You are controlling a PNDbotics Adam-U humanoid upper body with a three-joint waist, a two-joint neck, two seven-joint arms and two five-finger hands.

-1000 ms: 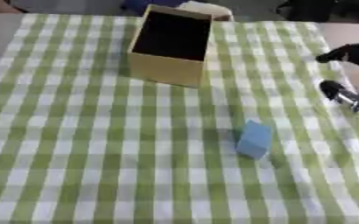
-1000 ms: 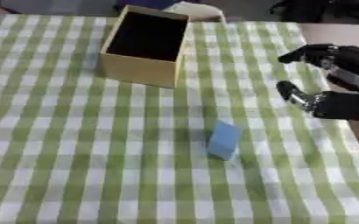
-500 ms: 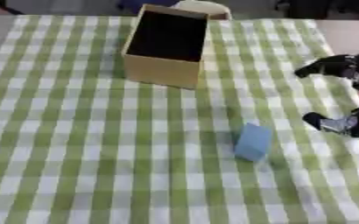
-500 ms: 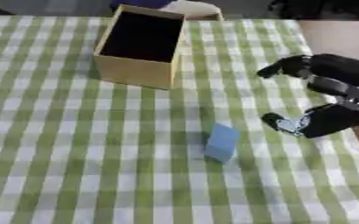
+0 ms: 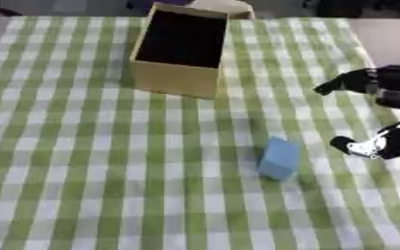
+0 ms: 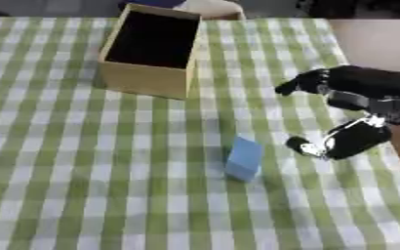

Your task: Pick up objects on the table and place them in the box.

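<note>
Blue block (image 6: 244, 158) upright, flat on the cloth | right robot hand (image 6: 354, 110) spread, empty

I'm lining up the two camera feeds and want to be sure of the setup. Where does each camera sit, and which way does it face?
Left eye view: in the robot's head, looking down at the checked tablecloth; right hand at the right edge.
Right eye view: beside it in the head, same downward look; the right hand shows more fully, open.
Both share the box and the blue block; no left hand.
</note>
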